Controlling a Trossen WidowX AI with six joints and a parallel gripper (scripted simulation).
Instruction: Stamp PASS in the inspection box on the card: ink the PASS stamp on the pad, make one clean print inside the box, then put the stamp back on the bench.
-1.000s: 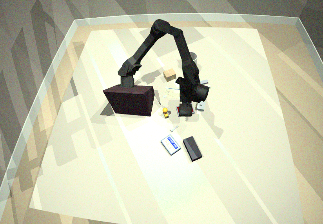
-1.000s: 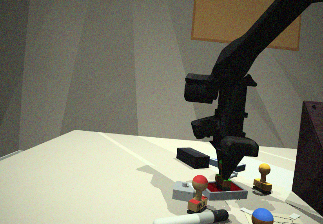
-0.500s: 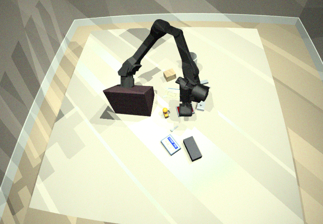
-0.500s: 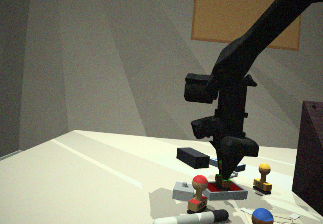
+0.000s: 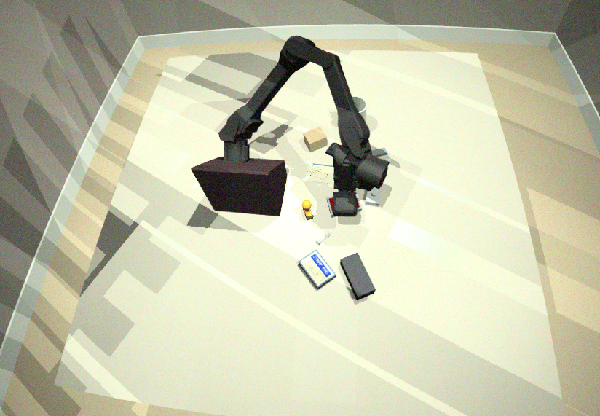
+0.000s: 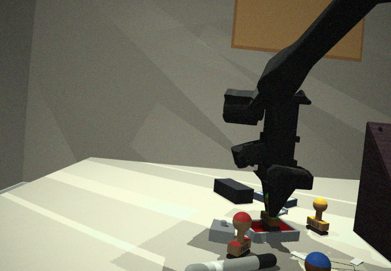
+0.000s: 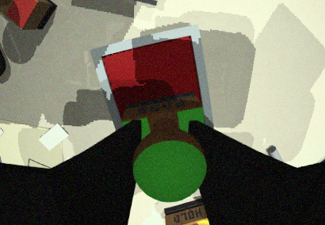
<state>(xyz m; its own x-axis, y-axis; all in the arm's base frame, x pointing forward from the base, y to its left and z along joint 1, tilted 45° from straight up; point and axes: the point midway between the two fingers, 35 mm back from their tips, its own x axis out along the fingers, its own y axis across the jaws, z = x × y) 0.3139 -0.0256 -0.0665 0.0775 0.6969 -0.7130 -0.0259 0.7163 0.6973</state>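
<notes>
My gripper (image 5: 344,206) (image 6: 272,211) (image 7: 165,128) is shut on the green-knobbed stamp (image 6: 269,219) (image 7: 170,171), just below its knob. The stamp is upright, its dark underside low over the red ink pad (image 5: 330,205) (image 6: 277,237) (image 7: 162,62), inside the grey rim. Whether it touches the ink cannot be told. Its lettering is too dark to read surely. The card (image 5: 313,171) lies behind the pad in the top view, with a faint outlined box, partly hidden by the arm. No print shows on the visible part.
The yellow HOLD stamp (image 5: 306,205) (image 6: 320,212) (image 7: 186,215) and red FAIL stamp (image 6: 241,230) (image 7: 25,9) flank the pad. A grey block (image 5: 373,197) (image 6: 221,232) is beside it. A blue-knobbed stamp (image 6: 317,261), marker (image 6: 237,264), pad lid (image 5: 317,269) and black block (image 5: 357,275) are nearby.
</notes>
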